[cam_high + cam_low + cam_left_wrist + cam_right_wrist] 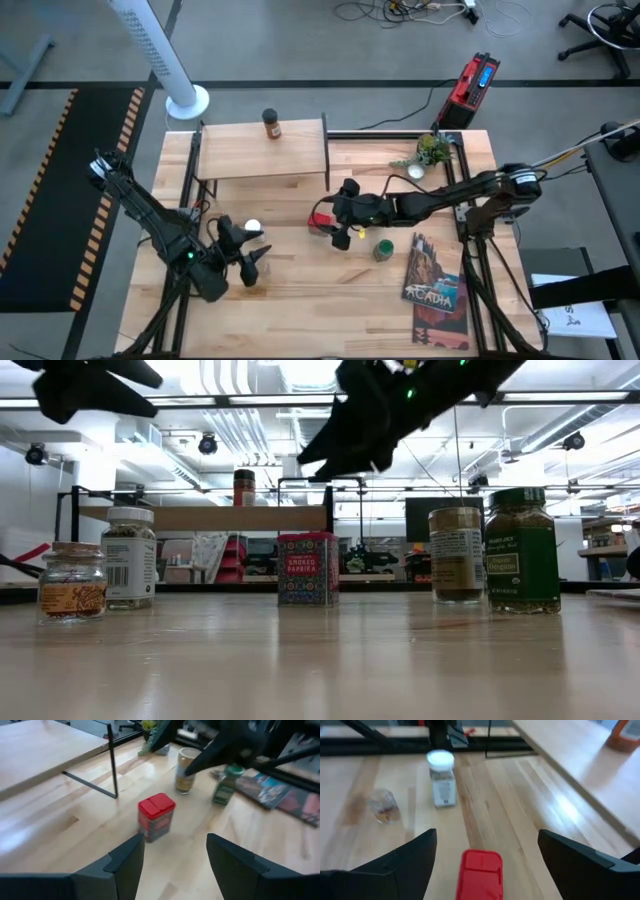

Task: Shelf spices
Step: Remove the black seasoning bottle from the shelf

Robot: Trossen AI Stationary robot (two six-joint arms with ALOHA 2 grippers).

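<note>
The shelf stands at the table's far side on thin black legs, with a dark-capped brown jar on its top. The red square tin stands on the table; my right gripper hovers open above it, fingers on either side, clear of it in the low view. Beside it stand a tan canister and a green-lidded jar. A white-capped jar stands near my left gripper, which is open and faces the red tin.
A small clear jar stands near the white-capped one. A potted plant sits at the far right, and the "Acadia" book lies at the near right. Bare wood shows along the near edge.
</note>
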